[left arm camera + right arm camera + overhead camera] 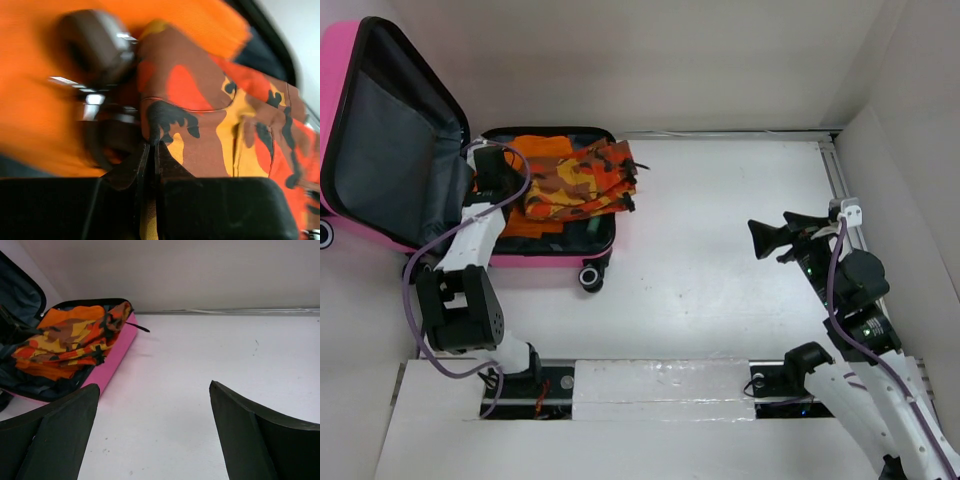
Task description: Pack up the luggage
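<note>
Two arms (470, 300) are reaching over one white desk (720, 250). One hot-pink luggage (535, 261) is lying open at ten o'clock, its grey-lined lid (390, 150) standing and two black wheels (590, 277) showing. It is holding one orange garment (542, 148) and one camouflage garment (582, 185). The left gripper (150, 145) is pinching the camouflage garment in narrow jaws; the right gripper (155, 390), at three o'clock, is holding its jaws wide.

Upright luggage lid (390, 130) beside heaped clothes (575, 185)
</note>
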{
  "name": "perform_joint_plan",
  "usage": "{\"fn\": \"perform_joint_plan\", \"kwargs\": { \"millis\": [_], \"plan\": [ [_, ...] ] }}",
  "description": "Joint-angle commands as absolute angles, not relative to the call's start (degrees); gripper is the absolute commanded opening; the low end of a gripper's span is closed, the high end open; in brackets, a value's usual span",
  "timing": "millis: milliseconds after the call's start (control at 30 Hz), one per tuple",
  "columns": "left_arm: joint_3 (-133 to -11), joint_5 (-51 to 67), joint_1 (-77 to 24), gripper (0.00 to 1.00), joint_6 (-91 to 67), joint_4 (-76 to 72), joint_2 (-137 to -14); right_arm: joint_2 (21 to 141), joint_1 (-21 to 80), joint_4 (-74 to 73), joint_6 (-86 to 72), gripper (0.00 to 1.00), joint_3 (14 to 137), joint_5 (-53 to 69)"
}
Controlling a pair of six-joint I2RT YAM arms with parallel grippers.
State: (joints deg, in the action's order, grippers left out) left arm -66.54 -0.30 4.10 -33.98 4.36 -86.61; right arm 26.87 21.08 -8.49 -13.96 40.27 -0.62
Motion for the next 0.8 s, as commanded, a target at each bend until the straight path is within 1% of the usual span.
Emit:
{"fn": "perform_joint_plan", "kwargs": {
  "millis": [0,167,367,433,467,500,533,633,767],
  "plan": [
    [-68.81,-5.88,7.54,0.00,-32.70,1.13,-84.89,26.89,21.53,-5.36,-14.50,0.96,39.73,-1.14],
    [-72.06,-15.63,8.09,0.00,-30.32,5.70,-88.68,27.42,21.53,-5.36,-14.50,0.96,39.73,-1.14],
    [-73.73,-19.60,8.96,0.00,-27.17,4.31,-87.81,29.26,21.53,-5.36,-13.97,0.96,39.73,0.61],
    [-75.66,-19.60,8.96,0.12,-27.16,6.23,-89.03,29.88,21.53,-5.36,-13.97,0.96,40.25,1.23],
    [-77.33,-20.64,8.96,0.12,-27.16,8.33,-89.73,29.88,21.53,-5.36,-13.97,0.96,40.25,1.84],
    [-77.34,-21.70,8.96,0.02,-27.16,8.87,-89.74,30.49,21.53,-5.36,-13.45,0.96,40.25,1.85],
    [-77.87,-23.36,8.96,0.00,-27.68,8.88,-89.74,30.50,21.53,-5.36,-13.45,0.96,40.25,1.85],
    [-77.17,-28.56,8.96,0.00,-26.38,8.26,-86.76,31.11,21.53,-5.36,-13.45,0.96,40.25,2.37],
    [-77.70,-26.56,8.96,0.00,-25.75,8.09,-86.13,31.11,21.53,-5.36,-13.45,0.96,40.25,2.90]
  ]
}}
